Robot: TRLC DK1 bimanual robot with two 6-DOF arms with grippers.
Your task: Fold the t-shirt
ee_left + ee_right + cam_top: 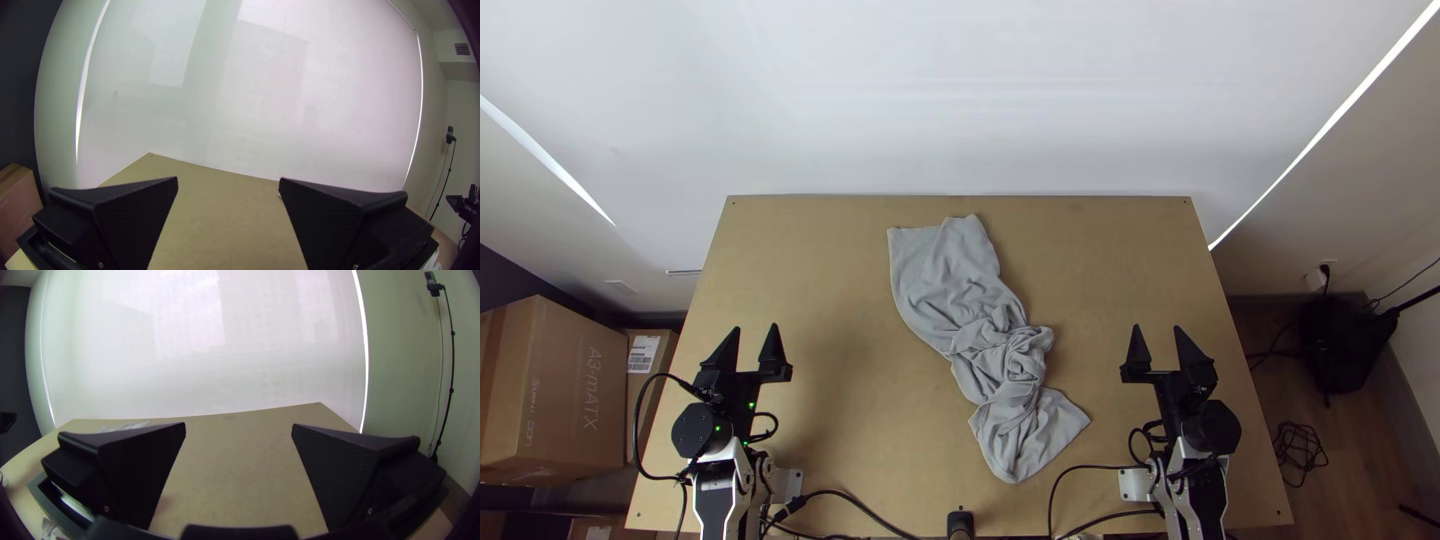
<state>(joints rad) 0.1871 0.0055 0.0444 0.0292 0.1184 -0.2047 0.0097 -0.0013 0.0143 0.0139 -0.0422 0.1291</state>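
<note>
Grey cloth, the t-shirt, is recorded in the top view along the middle of the table, bunched and twisted, with flatter ends. The left gripper and right gripper are aimed up the picture, fingers parted, nothing grasped. In the left wrist view, a cardboard box is noted. In the right wrist view, the t-shirt is partly hidden; its folds cannot be made out.
</note>
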